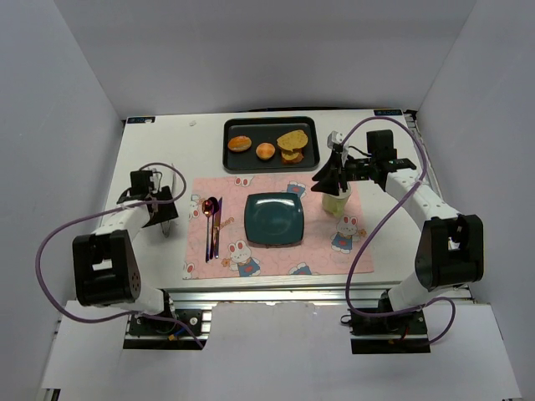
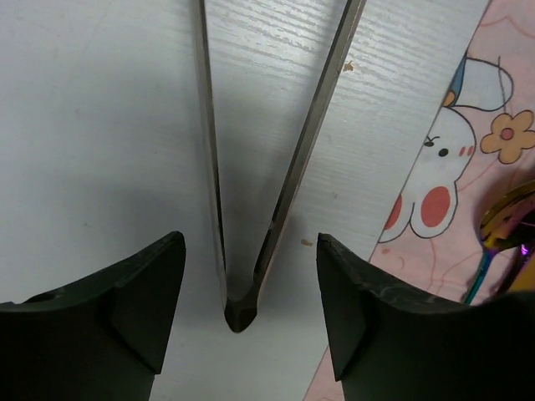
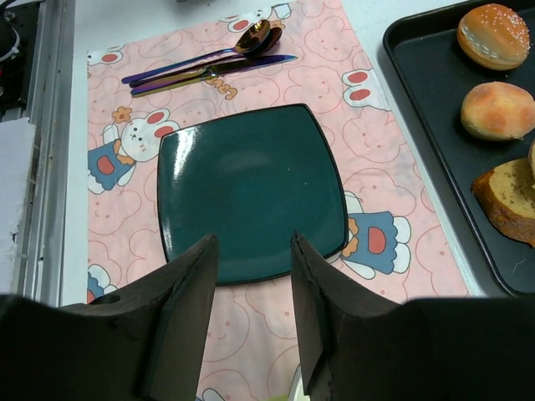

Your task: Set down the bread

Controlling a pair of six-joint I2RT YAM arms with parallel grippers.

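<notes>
Two golden buns lie in a black tray [image 1: 308, 132] at the back: a flatter oval one [image 1: 239, 143] and a rounder one [image 1: 265, 150]. In the right wrist view the oval bun [image 3: 493, 35] and the round bun [image 3: 497, 110] show at the upper right. The teal plate [image 1: 274, 219] sits bare on the pink placemat [image 1: 326, 251]. My right gripper [image 1: 328, 176] is open and empty, above the placemat right of the plate [image 3: 251, 180]. My left gripper [image 1: 162, 210] is open, low over metal tongs [image 2: 288, 167] on the white table, one finger on each side of their hinge.
Stacked toast slices [image 1: 292, 146] lie in the tray right of the buns. A spoon and knife [image 1: 213, 221] lie on the placemat left of the plate. A pale cup [image 1: 336, 203] stands right of the plate, under my right gripper. Walls close in three sides of the table.
</notes>
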